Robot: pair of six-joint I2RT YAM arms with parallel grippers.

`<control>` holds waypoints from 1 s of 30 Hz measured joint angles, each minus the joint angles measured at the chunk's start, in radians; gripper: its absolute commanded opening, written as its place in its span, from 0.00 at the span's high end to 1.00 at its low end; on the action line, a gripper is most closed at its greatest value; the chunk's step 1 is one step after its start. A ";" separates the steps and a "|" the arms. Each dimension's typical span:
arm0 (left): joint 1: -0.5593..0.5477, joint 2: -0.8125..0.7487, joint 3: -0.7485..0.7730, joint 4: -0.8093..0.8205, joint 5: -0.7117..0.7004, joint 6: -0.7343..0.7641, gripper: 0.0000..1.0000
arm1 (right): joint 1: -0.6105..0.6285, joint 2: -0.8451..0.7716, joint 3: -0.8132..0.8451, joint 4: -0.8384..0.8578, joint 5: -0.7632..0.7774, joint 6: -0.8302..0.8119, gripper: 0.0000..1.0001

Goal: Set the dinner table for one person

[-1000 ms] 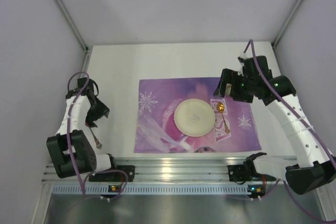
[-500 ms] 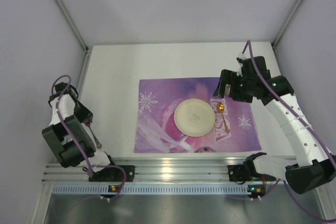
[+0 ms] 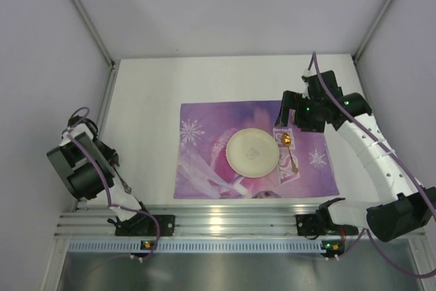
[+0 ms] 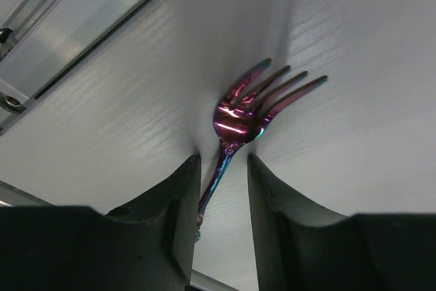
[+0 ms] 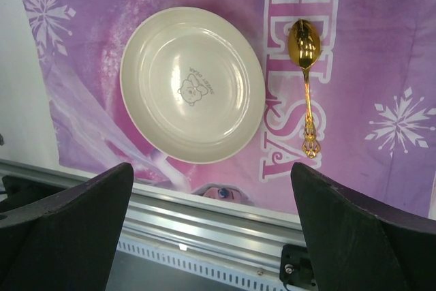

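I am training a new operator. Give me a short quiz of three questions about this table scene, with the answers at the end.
1. True or false: the spoon lies on the placemat, to the right of the plate.
2. In the left wrist view, what shows between the fingers of the left gripper?
A. fork
B. spoon
C. plate
3. Fill in: the fork lies on the bare ___, not on the placemat.

Key: 1 true; 2 A; 3 table.
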 measured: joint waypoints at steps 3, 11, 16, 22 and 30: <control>0.010 0.007 0.003 -0.001 0.022 -0.001 0.64 | 0.000 0.006 0.001 0.000 0.006 -0.003 0.00; 0.008 0.034 0.023 -0.006 0.062 -0.004 1.00 | 0.000 0.030 0.001 -0.001 0.023 -0.008 0.00; 0.009 0.045 0.038 -0.021 0.075 0.002 1.00 | 0.000 0.044 0.007 0.005 0.019 -0.009 0.00; -0.058 0.021 0.056 -0.012 0.112 -0.007 1.00 | -0.001 0.046 0.006 0.115 -0.200 -0.022 0.00; -0.496 -0.056 0.384 -0.029 0.232 -0.098 1.00 | 0.043 0.164 -0.026 0.495 -0.611 0.111 0.00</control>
